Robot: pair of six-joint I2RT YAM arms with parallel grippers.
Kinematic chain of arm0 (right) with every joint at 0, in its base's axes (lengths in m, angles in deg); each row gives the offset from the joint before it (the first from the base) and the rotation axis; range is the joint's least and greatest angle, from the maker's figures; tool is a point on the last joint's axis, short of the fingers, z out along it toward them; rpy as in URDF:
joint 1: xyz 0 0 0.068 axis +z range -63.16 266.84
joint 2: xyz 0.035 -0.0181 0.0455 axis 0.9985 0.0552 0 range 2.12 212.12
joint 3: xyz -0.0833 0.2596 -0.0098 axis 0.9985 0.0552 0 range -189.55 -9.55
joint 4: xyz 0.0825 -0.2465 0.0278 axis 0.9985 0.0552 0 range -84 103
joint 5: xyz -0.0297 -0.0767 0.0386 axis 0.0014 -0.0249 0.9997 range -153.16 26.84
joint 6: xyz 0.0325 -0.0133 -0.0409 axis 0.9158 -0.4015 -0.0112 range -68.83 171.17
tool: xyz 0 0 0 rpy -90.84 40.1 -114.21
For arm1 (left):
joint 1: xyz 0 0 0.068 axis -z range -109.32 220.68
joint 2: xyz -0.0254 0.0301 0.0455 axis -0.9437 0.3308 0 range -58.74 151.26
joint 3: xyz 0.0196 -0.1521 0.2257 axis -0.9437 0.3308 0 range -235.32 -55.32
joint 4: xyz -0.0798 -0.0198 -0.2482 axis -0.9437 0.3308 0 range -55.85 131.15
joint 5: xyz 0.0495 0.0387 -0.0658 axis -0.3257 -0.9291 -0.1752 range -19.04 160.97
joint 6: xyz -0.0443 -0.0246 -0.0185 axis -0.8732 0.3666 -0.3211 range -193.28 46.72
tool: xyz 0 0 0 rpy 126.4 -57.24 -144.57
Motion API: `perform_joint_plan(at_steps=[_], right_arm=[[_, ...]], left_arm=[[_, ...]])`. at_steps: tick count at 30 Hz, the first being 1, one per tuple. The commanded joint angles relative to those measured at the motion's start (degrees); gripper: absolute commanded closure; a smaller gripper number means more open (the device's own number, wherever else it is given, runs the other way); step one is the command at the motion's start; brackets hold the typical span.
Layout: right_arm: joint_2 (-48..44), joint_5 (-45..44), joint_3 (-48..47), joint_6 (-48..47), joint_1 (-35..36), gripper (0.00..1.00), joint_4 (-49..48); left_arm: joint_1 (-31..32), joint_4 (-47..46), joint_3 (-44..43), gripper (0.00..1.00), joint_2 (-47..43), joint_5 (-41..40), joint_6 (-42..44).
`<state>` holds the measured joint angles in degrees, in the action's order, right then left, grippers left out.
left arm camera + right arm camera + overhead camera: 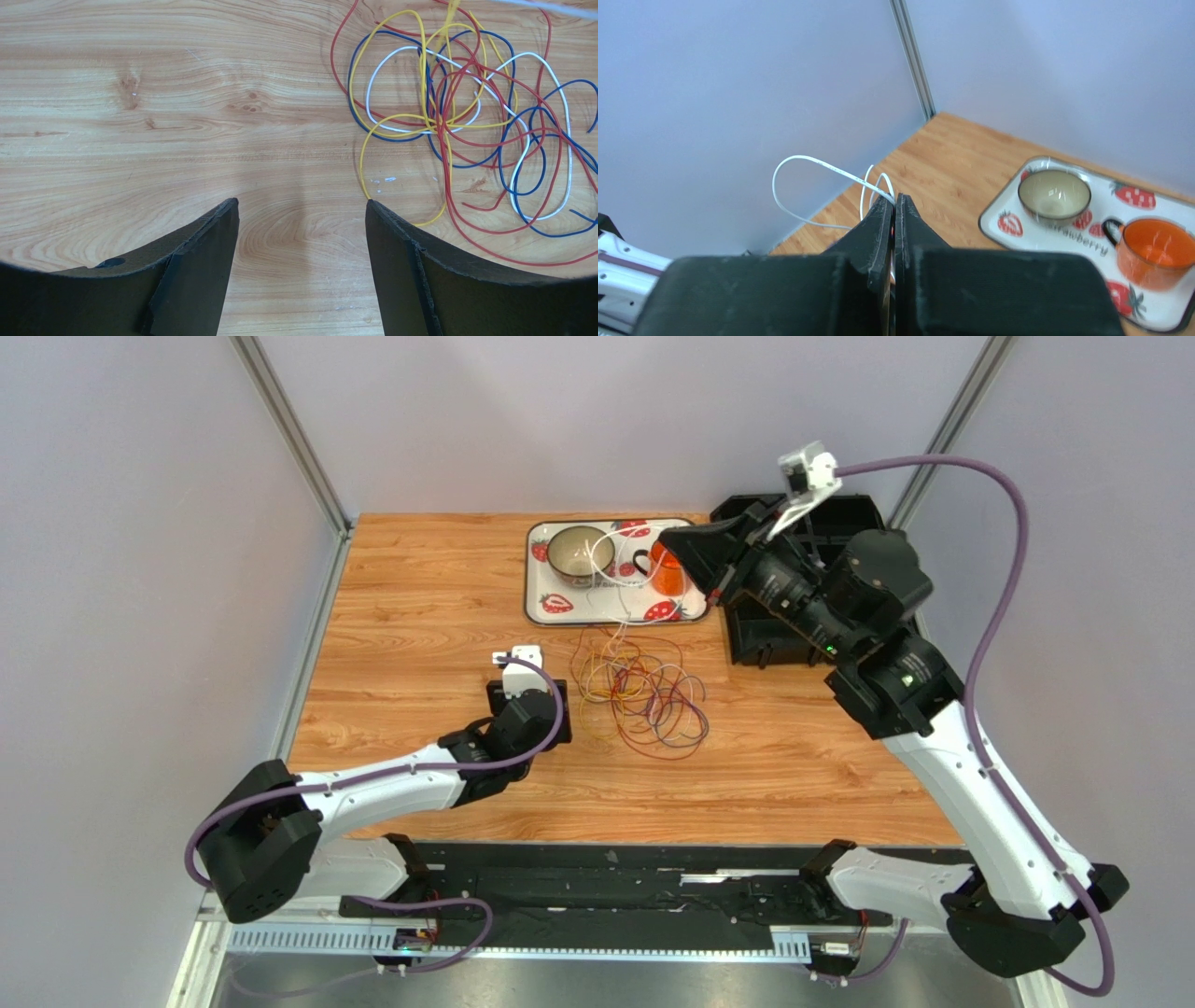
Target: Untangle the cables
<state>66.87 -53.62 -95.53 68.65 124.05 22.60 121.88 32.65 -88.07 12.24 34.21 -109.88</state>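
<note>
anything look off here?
One thing: the white cable pinched in the right gripper loops over the strawberry tray, close by the bowl and orange mug, instead of over bare table. It might snag them. The tangle lies on the wood; nothing spilled or damaged.

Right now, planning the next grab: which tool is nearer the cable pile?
Left. Left tool sits beside the pile; right tool is raised by the tray, pinching a white cable.
</note>
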Motion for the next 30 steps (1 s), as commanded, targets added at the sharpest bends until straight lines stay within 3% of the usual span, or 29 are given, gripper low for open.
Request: perform_joint_plan(at_steps=[1, 6, 10, 13, 17, 26, 30], right_arm=[[-4.9, -0.7, -3.5, -1.9, 0.2, 1.0, -12.2], [-7.6, -5.0, -4.1, -1.1, 0.2, 1.0, -20.3], [-7.4, -5.4, -5.2, 6.6, 0.2, 1.0, -28.0], [-5.2, -5.7, -10.1, 8.5, 0.2, 1.0, -28.6], [-3.1, -13.5, -12.2, 4.6, 0.2, 1.0, -25.2], [-1.6, -24.9, -5.3, -7.1, 0.1, 1.0, -23.8], [2.1, -29.5, -9.5, -13.2, 0.0, 1.0, -19.4]], left_arm=[[-0.3, -1.1, -0.9, 0.25, -1.5, -0.1, 0.1], [-0.3, -1.1, -0.9, 0.25, -1.6, -0.1, 0.1], [-0.3, -1.3, -1.0, 0.25, -1.4, 0.2, 0.3], [-0.3, -1.2, -1.1, 0.25, -1.3, 0.3, 0.2], [-0.3, -1.3, -0.8, 0.25, -1.7, 0.2, 0.1], [-0.3, -1.5, -0.3, 0.25, -2.2, 0.6, 0.1], [-0.2, -1.8, -0.6, 0.22, -1.9, 1.2, 0.6]])
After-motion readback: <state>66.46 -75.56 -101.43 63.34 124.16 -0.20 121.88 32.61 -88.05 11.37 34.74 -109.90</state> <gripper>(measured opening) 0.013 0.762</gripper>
